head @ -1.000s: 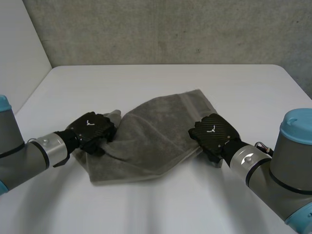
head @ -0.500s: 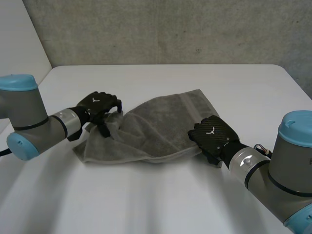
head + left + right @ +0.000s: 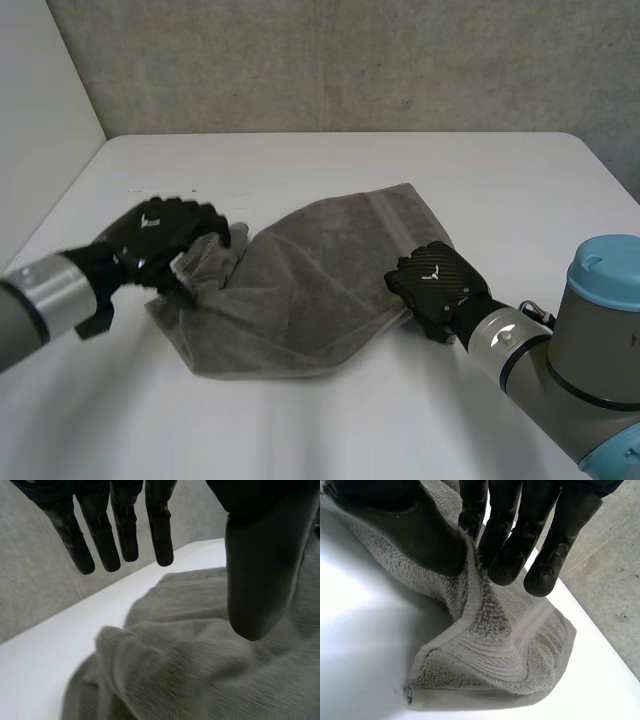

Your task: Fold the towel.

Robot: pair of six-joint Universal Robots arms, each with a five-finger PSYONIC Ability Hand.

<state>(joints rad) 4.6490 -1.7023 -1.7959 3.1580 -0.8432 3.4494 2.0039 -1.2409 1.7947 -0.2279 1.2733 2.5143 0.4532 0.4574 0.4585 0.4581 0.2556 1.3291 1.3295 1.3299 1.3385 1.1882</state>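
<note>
Overhead left hand (image 3: 160, 240) looks open; its wrist view shows straight, empty fingers; right hand (image 3: 510, 535) pinches the towel (image 3: 310, 280) edge

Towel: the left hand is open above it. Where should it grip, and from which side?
Likely the raised fold at the towel's left end, below the left hand: it stands off the table, so come from above and pinch it. The right hand pinches the opposite edge.

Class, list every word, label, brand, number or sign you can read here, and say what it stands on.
No readable words or numbers.
Back of the left robot hand: small white emblem, not letters.
Back of the right robot hand: the same emblem.
The towel and table: no label or print visible.
</note>
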